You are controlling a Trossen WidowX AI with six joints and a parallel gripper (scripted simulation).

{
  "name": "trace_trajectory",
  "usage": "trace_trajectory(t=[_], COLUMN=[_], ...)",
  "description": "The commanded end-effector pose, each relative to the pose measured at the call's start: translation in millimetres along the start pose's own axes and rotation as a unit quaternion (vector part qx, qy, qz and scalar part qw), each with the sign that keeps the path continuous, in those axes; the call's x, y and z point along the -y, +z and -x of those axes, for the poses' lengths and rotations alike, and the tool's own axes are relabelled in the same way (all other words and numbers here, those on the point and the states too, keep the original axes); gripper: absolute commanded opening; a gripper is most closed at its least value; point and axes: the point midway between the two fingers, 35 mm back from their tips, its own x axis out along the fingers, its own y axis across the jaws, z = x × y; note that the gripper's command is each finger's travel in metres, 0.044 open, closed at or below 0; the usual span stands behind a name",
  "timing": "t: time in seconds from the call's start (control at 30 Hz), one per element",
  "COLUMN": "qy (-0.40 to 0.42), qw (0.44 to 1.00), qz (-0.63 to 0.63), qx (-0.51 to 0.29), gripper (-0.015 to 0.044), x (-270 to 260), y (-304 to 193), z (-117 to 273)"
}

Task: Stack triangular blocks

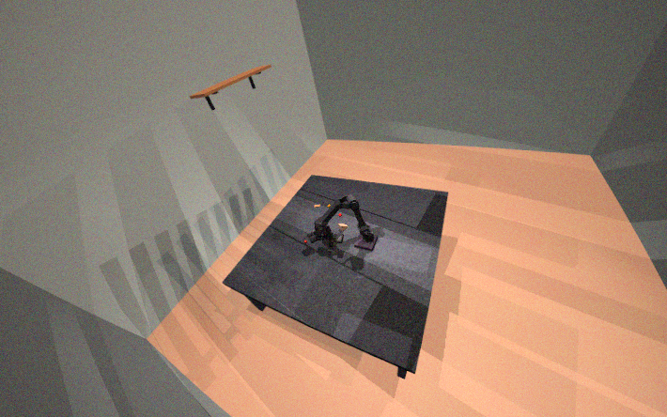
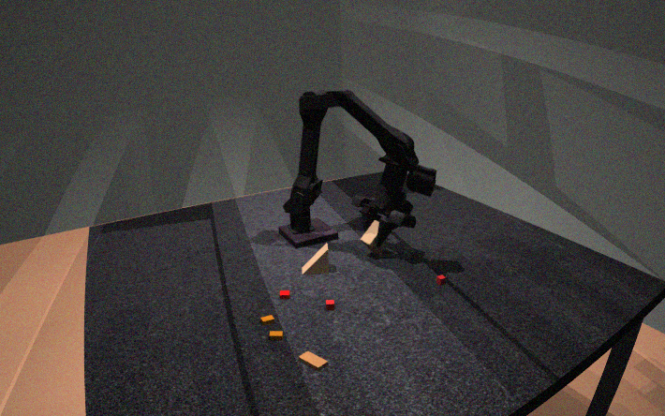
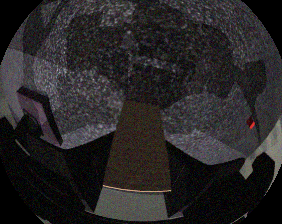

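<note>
One tan triangular block (image 1: 343,226) (image 2: 319,260) rests on the table, its pale sloped face rising from left to right in the exterior view. My gripper (image 2: 376,239) is shut on the other triangular block (image 2: 369,233) (image 3: 139,145), which is held above the table, to the right of and behind the resting block in the exterior view. The wrist view shows a broad, shaded brown face of the held block between the two dark fingers. The two blocks are apart. Parts of the held block are hidden by the fingers, so its exact tilt is hard to tell.
Red cubes stand on the dark table (image 1: 294,289) (image 2: 159,309): two (image 2: 284,294) (image 2: 330,304) in front of the resting block, one (image 2: 441,279) (image 3: 251,123) farther right. Two small orange pieces (image 2: 267,319) (image 2: 275,334) and a flat tan piece (image 2: 313,359) lie nearer the exterior camera.
</note>
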Motion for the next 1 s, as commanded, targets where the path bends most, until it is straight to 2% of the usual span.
trace_trajectory(t=[0.0, 0.5, 0.53, 0.97], qy=[-0.003, -0.002, 0.002, 0.002], qw=[0.999, 0.970, 0.979, 0.979], qz=[-0.002, -0.002, -0.001, -0.001], qx=[-0.051, -0.243, -0.206, -0.206], gripper=[0.0000, 0.0000, 0.0026, 0.0368], x=[2, 1, 0, 0], y=[7, 33, 27, 27], z=[4, 9, 8, 8])
